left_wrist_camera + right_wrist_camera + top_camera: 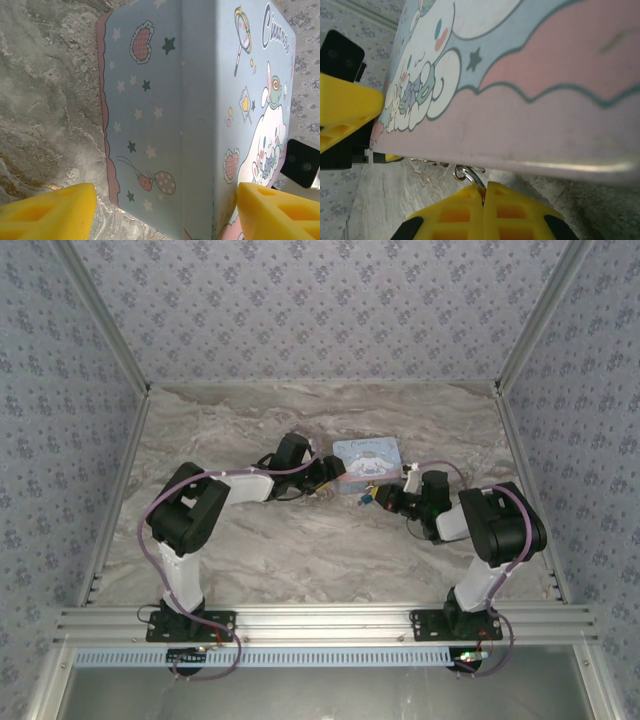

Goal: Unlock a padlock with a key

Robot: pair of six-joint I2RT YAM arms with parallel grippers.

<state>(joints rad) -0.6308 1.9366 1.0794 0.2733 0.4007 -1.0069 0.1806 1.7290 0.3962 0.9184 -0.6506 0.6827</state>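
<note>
The pale blue cartoon tin (367, 458) lies at mid-table. My left gripper (328, 472) is open, and its yellow fingers (50, 212) straddle the tin's (165, 100) left end. My right gripper (375, 497) is at the tin's front edge. In the right wrist view it is shut (484, 192) with a thin silvery shackle (470, 176) poking out from between the pads. The shackle is hooked through a small ring under the tin's (545, 100) rim. The padlock's teal body is visible beside the fingers in the top view. The key is hidden.
Marble tabletop (300, 540) surrounds the tin, bounded by patterned walls and an aluminium rail (320, 625) at the near edge. A yellow finger (345, 110) of the left gripper appears at the left of the right wrist view.
</note>
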